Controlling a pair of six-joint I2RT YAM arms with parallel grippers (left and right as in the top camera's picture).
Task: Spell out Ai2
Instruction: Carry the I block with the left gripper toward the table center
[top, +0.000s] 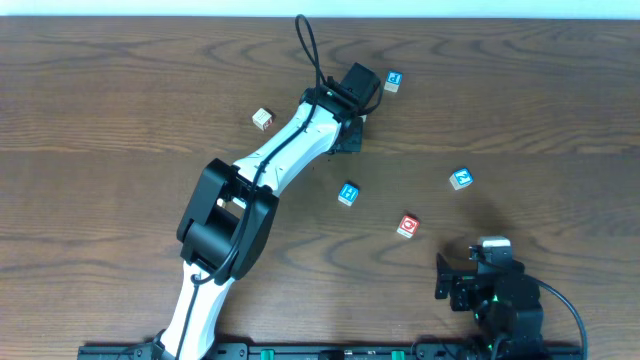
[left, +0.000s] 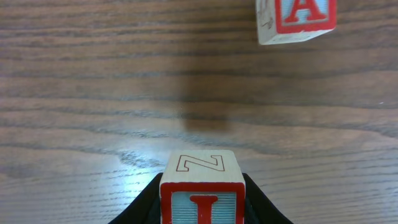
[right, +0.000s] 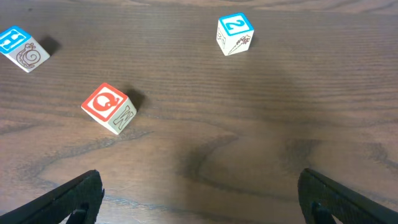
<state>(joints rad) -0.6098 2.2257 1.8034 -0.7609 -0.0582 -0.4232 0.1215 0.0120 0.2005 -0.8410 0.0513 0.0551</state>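
My left gripper (top: 360, 92) is shut on the I block (left: 200, 180), a wooden cube with a red I on its front face and an outlined Z on top. It holds the cube low over the table. The A block (left: 297, 17), with a red letter and border, lies just ahead and to the right; it also shows in the overhead view (top: 393, 81). The blue 2 block (top: 460, 179) lies at mid right and shows in the right wrist view (right: 235, 33). My right gripper (right: 202, 199) is open and empty near the front edge (top: 470, 282).
A red Q block (top: 407, 226) and a blue H block (top: 348, 193) lie mid-table; both show in the right wrist view, Q block (right: 109, 107) and H block (right: 22, 48). A tan block (top: 262, 119) lies left of the left arm.
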